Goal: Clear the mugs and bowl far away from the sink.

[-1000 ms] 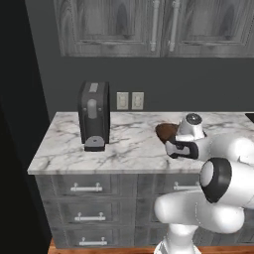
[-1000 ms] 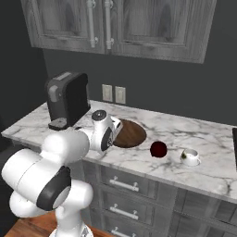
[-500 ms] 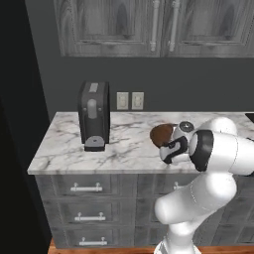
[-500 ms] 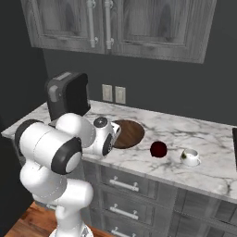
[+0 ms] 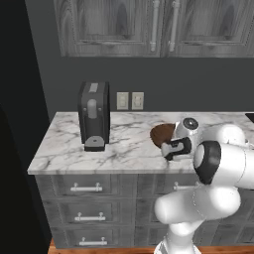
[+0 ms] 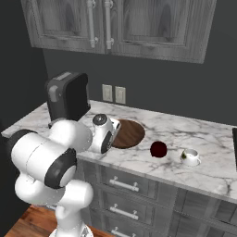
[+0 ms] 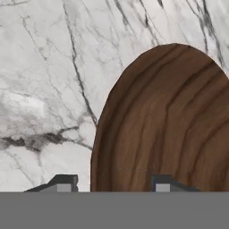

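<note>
Hand view, bowl [image 7: 165, 125] rim between parted end effector [image 7: 112, 182] fingertips

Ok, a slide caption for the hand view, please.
Open gripper straddling the near rim of the brown bowl resting on the marble counter.

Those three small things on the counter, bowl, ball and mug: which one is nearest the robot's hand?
The bowl: broad, shallow and brown, it lies right under the gripper. The red ball and white mug sit farther along the counter.
</note>
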Controlling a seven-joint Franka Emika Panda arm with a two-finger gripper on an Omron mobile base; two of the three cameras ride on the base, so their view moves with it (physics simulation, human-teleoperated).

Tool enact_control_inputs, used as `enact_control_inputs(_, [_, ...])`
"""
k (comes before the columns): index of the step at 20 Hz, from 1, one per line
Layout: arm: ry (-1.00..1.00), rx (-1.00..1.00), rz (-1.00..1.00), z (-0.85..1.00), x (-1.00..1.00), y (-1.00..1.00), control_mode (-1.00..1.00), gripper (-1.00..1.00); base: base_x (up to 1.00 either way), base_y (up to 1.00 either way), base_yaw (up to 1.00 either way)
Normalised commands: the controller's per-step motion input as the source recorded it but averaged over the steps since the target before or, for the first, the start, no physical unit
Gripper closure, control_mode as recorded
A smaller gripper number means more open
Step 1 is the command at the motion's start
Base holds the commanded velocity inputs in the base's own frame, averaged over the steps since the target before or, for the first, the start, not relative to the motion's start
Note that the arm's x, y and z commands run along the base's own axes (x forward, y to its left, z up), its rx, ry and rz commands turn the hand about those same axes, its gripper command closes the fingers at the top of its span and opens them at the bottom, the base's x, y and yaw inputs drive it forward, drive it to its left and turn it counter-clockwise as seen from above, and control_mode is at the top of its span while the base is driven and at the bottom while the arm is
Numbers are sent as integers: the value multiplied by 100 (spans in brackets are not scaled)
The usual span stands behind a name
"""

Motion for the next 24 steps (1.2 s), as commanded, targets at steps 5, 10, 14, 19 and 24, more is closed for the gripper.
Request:
enact_control_inputs(5, [-2, 0, -1, 99, -13, 11, -100, -100, 0, 0, 0])
enact_control_inputs(10, [-1, 0, 0, 99, -67, 33, -100, -100, 0, 0, 0])
enact_control_inputs(14, [-2, -3, 3, 91, -71, 53, -100, -100, 0, 0, 0])
enact_control_inputs(19, [-3, -12, 13, 75, -73, 73, -100, -100, 0, 0, 0])
enact_control_inputs(24, [-6, -13, 21, 50, -66, 46, -100, -100, 0, 0, 0])
